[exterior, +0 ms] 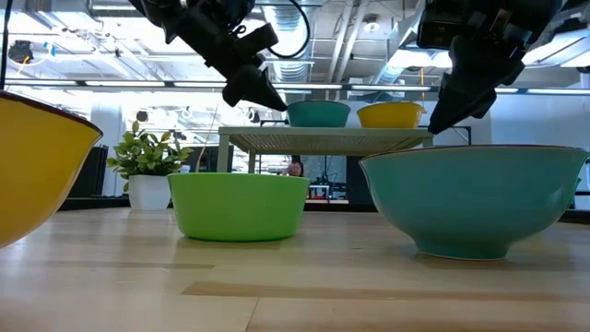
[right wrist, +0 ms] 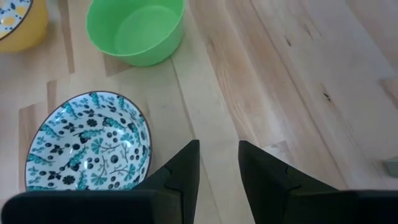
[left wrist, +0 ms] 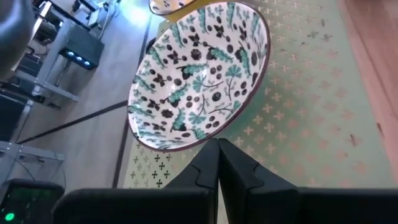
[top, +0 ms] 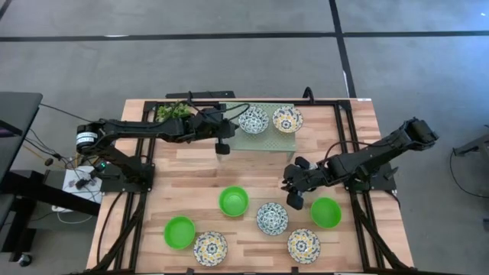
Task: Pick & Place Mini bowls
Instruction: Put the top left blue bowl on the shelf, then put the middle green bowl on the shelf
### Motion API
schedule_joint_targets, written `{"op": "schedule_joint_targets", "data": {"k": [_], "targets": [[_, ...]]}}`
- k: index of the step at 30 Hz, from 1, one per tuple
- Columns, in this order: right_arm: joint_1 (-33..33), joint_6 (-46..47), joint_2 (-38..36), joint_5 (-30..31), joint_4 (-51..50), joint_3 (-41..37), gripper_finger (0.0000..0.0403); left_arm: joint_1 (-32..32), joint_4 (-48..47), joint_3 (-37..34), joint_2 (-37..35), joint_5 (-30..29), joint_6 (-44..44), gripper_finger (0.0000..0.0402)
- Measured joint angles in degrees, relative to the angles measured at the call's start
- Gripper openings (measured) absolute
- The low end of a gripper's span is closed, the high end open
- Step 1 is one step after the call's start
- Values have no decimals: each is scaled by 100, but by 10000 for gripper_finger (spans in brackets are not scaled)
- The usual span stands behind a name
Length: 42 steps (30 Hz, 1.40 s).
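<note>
A: Start at the left. What is the left end effector [top: 222, 147] doing?

B: It hangs over the left end of the pale green rack [top: 263, 139], at about 8 o'clock from the white-and-blue bowl on the rack [top: 253, 120]. In the left wrist view its fingers [left wrist: 239, 169] are pressed together with nothing between them, their tips just short of that bowl's rim.

A: And next to it on the rack?

B: A yellow-patterned bowl [top: 287, 118], at 3 o'clock from the first. The small plant [top: 174, 111] sits at the rack's 9 o'clock.

A: The loose bowls?

B: From the left: a green bowl [top: 179, 232], a yellow-patterned one [top: 210, 248] at its 4 o'clock, a green one [top: 234, 202] higher up, a white-and-blue one [top: 272, 218], another yellow-patterned one [top: 304, 245], and a green one [top: 325, 212] farthest right.

A: The right end effector [top: 295, 200]?

B: Above bare desk at 1 o'clock from the central white-and-blue bowl and 9 o'clock from the rightmost green bowl. Its fingers [right wrist: 261, 172] stand slightly spread, holding and touching nothing.
</note>
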Motion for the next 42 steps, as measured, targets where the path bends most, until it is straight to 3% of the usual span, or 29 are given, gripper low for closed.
{"op": "schedule_joint_targets", "data": {"k": [16,21,24,29,33,36,42], "targets": [[15,-254,-2,-31,0,0,107,98,478,4,249,226,0,7],[15,-251,-2,-31,2,0,107,-49,385,4,51,-198,-11,9],[15,-251,-2,-26,0,0,107,-345,43,4,-260,-293,-136,13],[11,-249,-2,2,32,0,107,-1053,-901,7,-871,-241,-1077,12],[11,-247,-2,41,171,0,107,-1591,-1645,9,-1247,533,-1747,12],[11,-247,-2,121,342,0,107,-1998,-1847,8,-1364,905,-2169,22],[11,-242,-2,181,593,0,107,-2777,-1849,-181,-1238,911,-2518,65]]}}
